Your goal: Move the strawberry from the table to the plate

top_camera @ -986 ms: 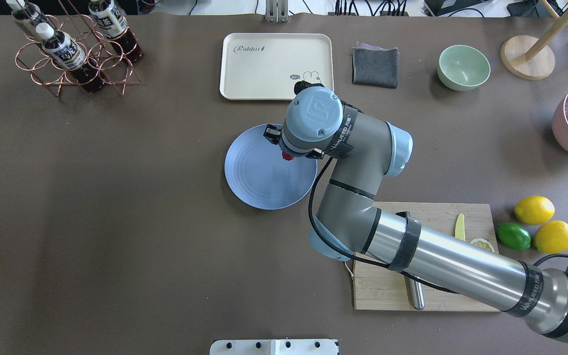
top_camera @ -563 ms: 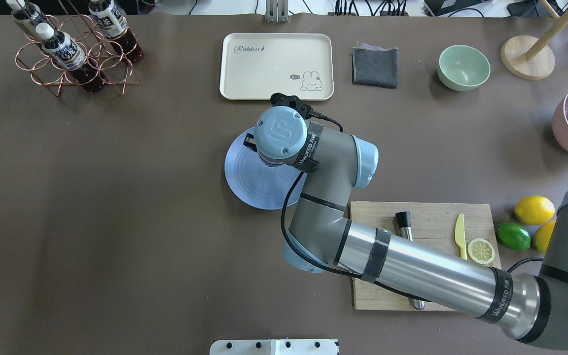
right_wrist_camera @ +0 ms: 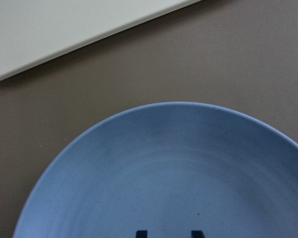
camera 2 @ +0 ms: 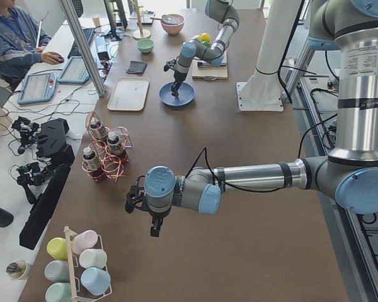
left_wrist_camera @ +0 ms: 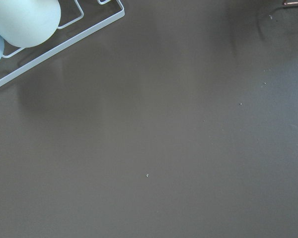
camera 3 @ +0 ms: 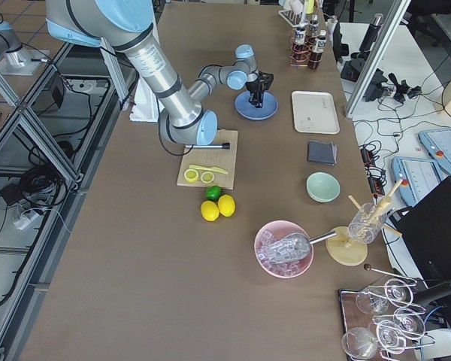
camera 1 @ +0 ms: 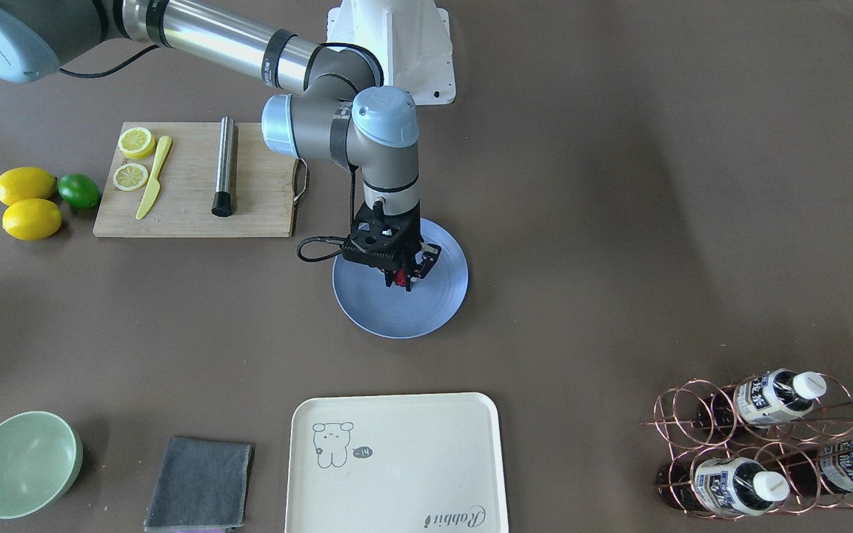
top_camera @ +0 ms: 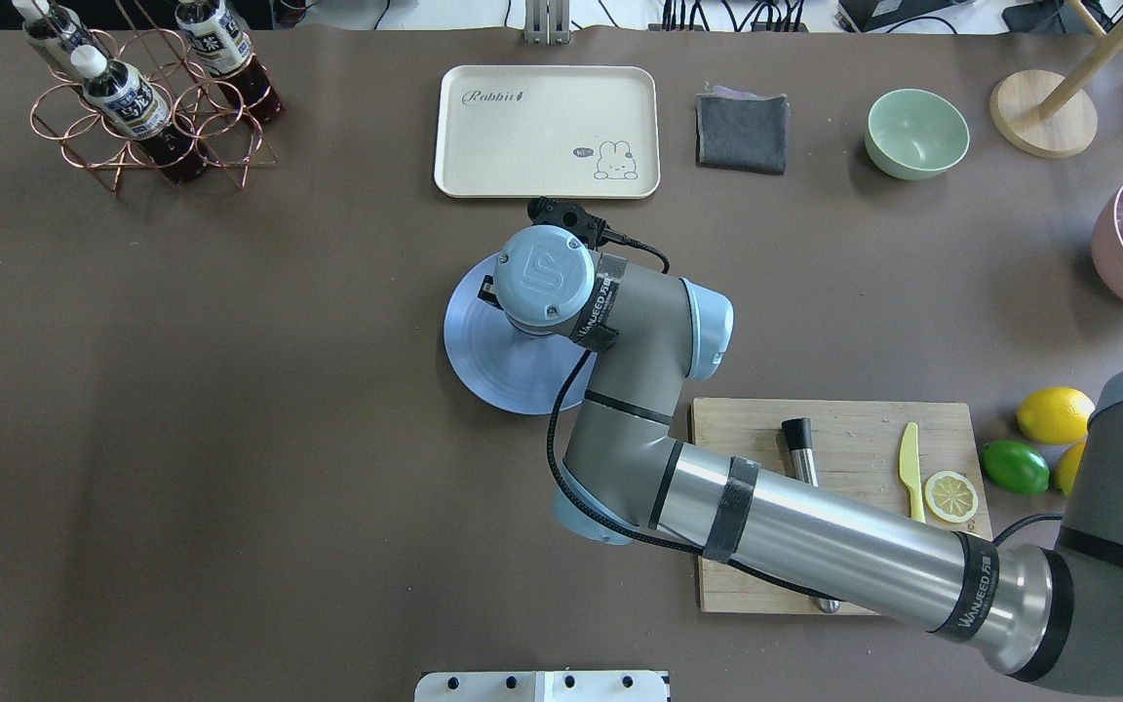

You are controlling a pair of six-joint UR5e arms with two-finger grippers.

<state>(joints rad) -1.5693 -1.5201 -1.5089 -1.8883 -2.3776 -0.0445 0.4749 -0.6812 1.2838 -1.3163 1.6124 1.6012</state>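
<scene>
My right pincer (camera 1: 402, 282) is closed on the strawberry (camera 1: 400, 278), a speck of red nipped between the fingertips. It hangs low over the middle of the blue plate (camera 1: 371, 314). I cannot tell whether the fruit touches the plate or sits a little clear of it. My wrist view shows only the two dark fingertips (right_wrist_camera: 140, 233) at its lower edge and none of the fruit, so I would be judging the height half blind. If I let go from too high, I expect the roundish fruit to bounce or roll, and the shallow rim would do little to stop it reaching the desk (camera 1: 582, 222). If I go too low, I could squash it or shove the plate. It might also cling to one finger as I open and get dragged off when I lift. My left pincer (camera 2: 154, 231) is well apart over bare desk, and I cannot tell whether it is open or closed.
</scene>
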